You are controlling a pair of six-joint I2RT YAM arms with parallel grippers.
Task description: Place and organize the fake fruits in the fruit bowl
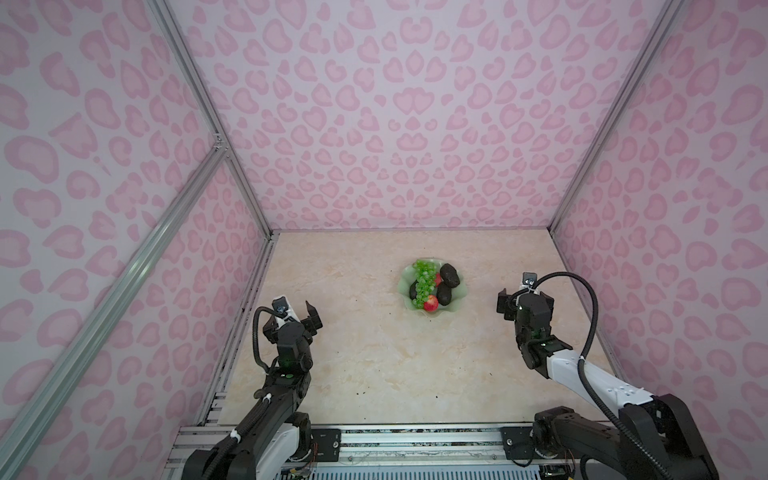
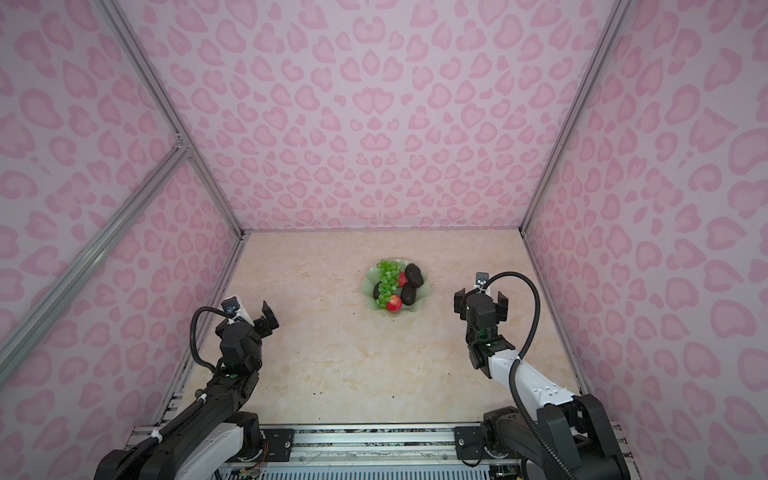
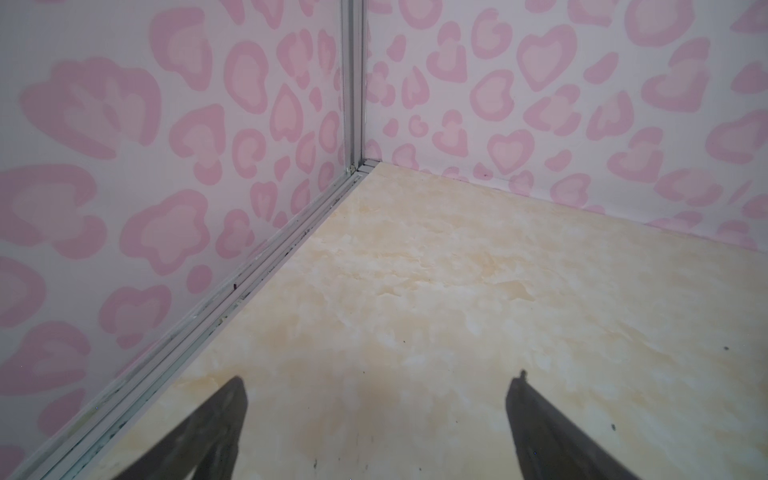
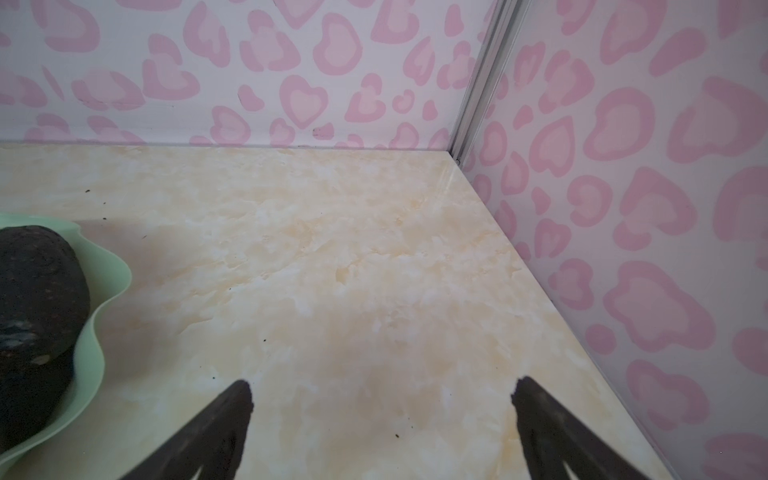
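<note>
1. Left gripper (image 3: 378,384): its two dark, flat, tapering fingers are spread wide. Only bare tabletop (image 3: 415,291) shows between them, a glossy cream-and-beige marbled surface.
2. Right gripper (image 4: 384,384): same picture here, with matte black wedge-shaped fingers splayed wide over the marbled top and gripping nothing.
3. The fruit bowl (image 1: 405,283) is pale mint and glossy, shallow with a wavy scalloped rim. It sits on the table ahead of the right jaws and off to their inner side, near but clear of them. From the left jaws it is well apart, ahead and across toward the middle.
4. All the fruit is in the bowl. The grapes (image 1: 424,278), a long bunch of small bright green beads, lie lengthwise down the middle.
5. There are three avocados (image 1: 450,274), blackish, bumpy ovals. Two lie on the side of the bunch toward the right jaws and one on the side toward the left jaws.
6. There are two apples (image 1: 431,304), smooth shiny red. One sits at the rim nearest the arms, and the other peeks out between the grapes and an avocado.
7. The right wrist view catches the bowl's rippled edge with a rough, dark avocado inside it.
</note>
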